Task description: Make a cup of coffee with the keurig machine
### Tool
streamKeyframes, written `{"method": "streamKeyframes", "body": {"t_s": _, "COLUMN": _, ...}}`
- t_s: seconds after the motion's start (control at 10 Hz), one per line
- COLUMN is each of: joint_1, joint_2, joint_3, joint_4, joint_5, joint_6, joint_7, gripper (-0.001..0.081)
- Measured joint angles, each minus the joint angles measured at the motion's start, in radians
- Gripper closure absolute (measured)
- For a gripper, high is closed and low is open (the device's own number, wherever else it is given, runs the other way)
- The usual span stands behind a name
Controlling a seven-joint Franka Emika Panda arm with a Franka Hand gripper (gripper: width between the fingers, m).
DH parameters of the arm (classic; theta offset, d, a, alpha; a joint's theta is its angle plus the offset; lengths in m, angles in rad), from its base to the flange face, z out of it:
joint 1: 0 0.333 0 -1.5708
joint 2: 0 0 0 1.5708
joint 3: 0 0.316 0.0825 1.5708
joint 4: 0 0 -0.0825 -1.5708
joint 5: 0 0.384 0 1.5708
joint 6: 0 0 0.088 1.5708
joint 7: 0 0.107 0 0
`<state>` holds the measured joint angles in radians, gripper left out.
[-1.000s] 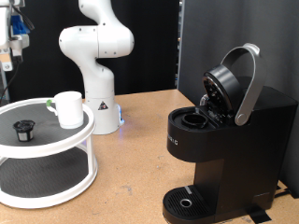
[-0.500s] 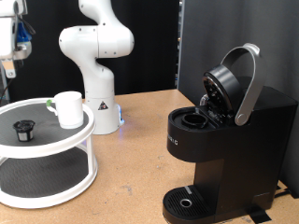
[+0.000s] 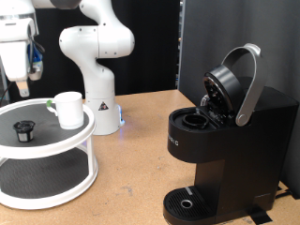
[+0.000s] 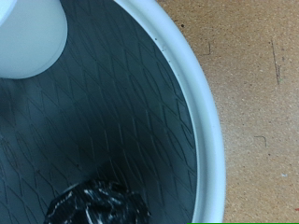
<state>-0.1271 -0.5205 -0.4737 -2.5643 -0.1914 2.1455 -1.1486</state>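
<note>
At the far left of the exterior view, the gripper hangs above the back edge of a white two-tier turntable tray, its fingers pointing down over the upper shelf. From this angle it cannot be told how far apart the fingers stand, and nothing shows between them. On the tray's dark ribbed top shelf sits a small dark coffee pod, toward the left, with the cup, a plain white mug, standing upright to its right near the shelf's rim. The wrist view looks straight down on that same shelf: the white cup fills one corner, the glossy dark pod lies apart from it on the diamond-patterned mat, and the tray's white rim curves past bare wooden tabletop. Behind the tray rises the white robot arm base. At the right, well apart from the tray, the keurig machine stands on the table with its lid raised by the silver handle, the pod chamber exposed and the circular drip tray at its foot bare.
</note>
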Motion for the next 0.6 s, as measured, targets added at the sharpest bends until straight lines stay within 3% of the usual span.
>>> {"method": "streamKeyframes", "body": {"t_s": 0.6, "joint_1": -0.023, "joint_2": 0.037, "joint_3": -0.029, "joint_4": -0.097, "joint_5": -0.077, "joint_6": 0.166, "joint_7": -0.002, "gripper": 0.0}}
